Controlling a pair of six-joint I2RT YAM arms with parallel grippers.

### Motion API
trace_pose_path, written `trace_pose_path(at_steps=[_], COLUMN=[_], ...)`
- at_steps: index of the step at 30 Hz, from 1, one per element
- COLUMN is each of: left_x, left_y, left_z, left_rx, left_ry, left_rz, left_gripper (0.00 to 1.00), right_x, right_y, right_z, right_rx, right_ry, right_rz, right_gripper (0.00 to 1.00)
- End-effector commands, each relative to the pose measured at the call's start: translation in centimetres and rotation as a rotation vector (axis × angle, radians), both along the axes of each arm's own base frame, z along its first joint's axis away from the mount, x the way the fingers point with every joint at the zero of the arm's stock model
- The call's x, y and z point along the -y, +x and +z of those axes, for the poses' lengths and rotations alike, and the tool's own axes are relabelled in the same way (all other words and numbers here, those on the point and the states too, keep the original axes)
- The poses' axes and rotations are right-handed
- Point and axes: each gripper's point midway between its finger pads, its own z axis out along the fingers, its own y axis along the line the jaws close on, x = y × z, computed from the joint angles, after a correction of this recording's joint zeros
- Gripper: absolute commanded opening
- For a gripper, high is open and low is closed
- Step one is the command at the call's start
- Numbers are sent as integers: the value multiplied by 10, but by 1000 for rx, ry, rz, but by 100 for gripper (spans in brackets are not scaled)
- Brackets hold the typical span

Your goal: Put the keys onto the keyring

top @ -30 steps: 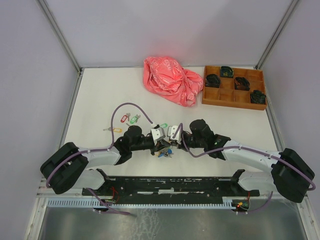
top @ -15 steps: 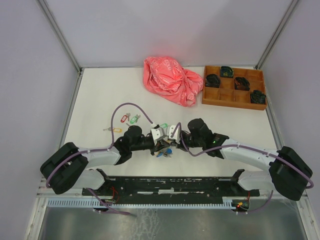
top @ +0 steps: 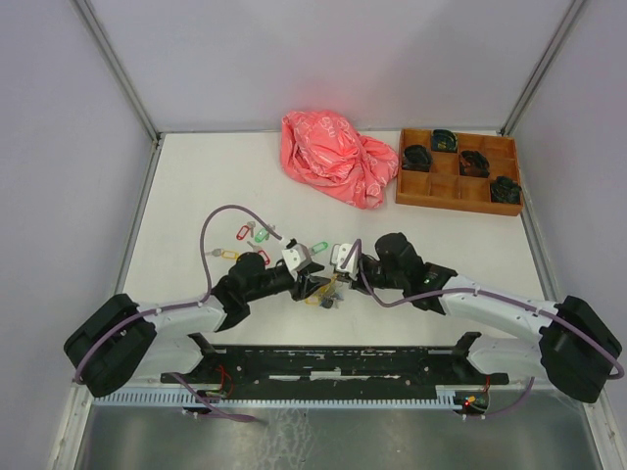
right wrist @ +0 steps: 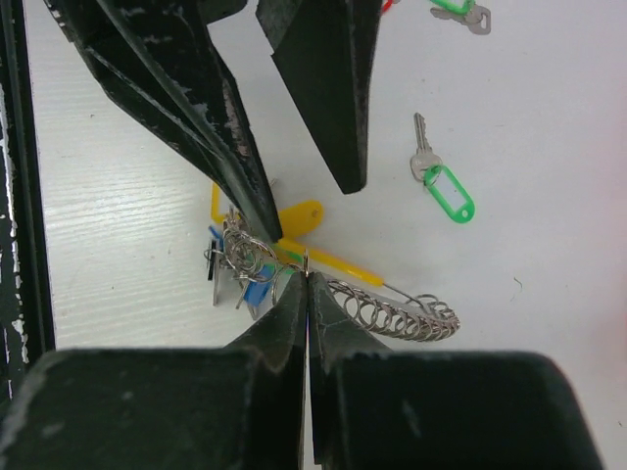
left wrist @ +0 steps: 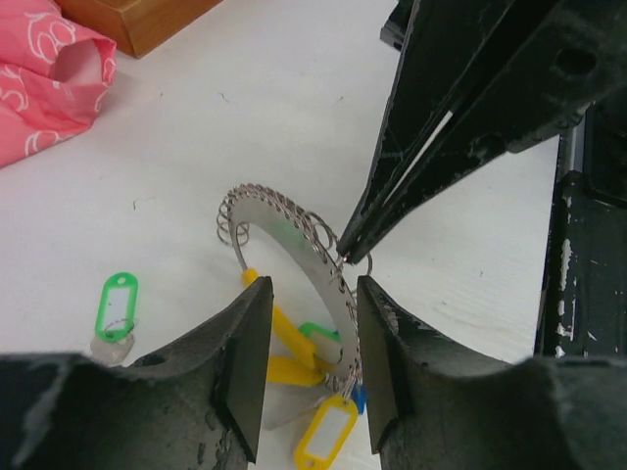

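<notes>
The keyring [left wrist: 290, 231], a silvery coil loop with a yellow band [right wrist: 338, 262], hangs from my right gripper between the arms and also shows in the top view [top: 324, 293]. Yellow [left wrist: 328, 433], green and blue tagged keys hang on it. My right gripper [right wrist: 307, 276] is shut on a small wire loop of the keyring. My left gripper [left wrist: 313, 294] is open, its jaws empty, close to the keyring's tagged end. Loose keys lie on the table: a green-tagged one [right wrist: 446, 188], and red [top: 242, 233], green [top: 261, 235] and yellow [top: 227, 255] ones further left.
A crumpled pink plastic bag [top: 338, 157] lies at the back of the table. A wooden compartment tray [top: 458, 169] with black bundles stands at the back right. The left arm's purple cable [top: 220, 220] loops over the loose keys.
My left arm has risen a little, and its jaws now stand open close to the keyring. The right gripper has stayed shut at the keyring.
</notes>
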Motion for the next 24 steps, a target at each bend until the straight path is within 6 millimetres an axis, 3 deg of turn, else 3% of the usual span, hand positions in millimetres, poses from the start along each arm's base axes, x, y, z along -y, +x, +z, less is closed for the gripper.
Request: trace_pose_path(at_steps=[1, 6, 15, 18, 24], left_x=[-7, -5, 18, 22, 3], left_y=[5, -3, -20, -26, -14], left_z=[8, 1, -6, 1, 10], left_rx=[-47, -114, -227, -234, -107], left_ry=[-90, -108, -160, -199, -142], left_rz=[87, 68, -73, -115, -10], left_gripper=[48, 50, 49, 48, 56], right_x=[-8, -11, -16, -12, 1], right_y=[10, 13, 17, 17, 14], right_z=[33, 42, 50, 46, 38], right_rx=[81, 97, 108, 117, 114], right_ry=[123, 174, 248, 236, 169], right_rz=[-9, -2, 21, 33, 70], right_gripper=[1, 1, 1, 1, 1])
